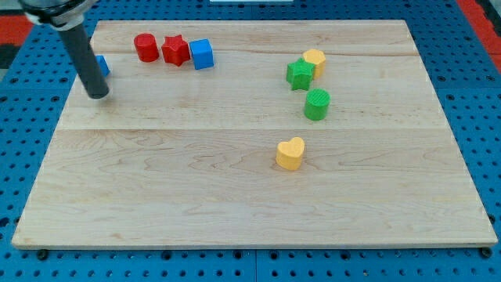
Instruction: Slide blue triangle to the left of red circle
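Your rod has no pincer to part or close; it ends in my tip [98, 94], which rests on the wooden board [250, 204] near the view's top left. Just behind the tip, mostly hidden behind the rod, you see a blue block [102, 65], its shape not readable. Further to the view's right sits the red circle [145, 47], then a red star [175, 50] touching a blue cube [202, 54]. Well apart, toward the view's right, stand a green star [299, 74] against a yellow block [315, 60], a green cylinder [317, 104] below them, and a yellow heart [290, 153] lower still
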Controlling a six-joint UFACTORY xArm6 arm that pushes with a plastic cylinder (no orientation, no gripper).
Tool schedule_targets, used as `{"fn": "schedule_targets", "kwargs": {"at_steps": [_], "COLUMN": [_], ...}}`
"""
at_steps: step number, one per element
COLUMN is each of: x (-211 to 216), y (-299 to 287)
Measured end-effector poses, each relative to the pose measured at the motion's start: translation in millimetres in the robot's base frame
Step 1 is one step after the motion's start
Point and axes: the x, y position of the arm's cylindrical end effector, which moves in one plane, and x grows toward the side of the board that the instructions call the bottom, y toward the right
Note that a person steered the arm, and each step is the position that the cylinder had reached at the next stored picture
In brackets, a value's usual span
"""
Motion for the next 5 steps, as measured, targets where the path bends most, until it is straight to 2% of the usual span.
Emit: {"fn": "schedule_targets", "kwargs": {"at_steps": [1,3,5], "x": [-11.8,-46.6,-68.6], "y": [-34.7,-7.9,-7.0]}}
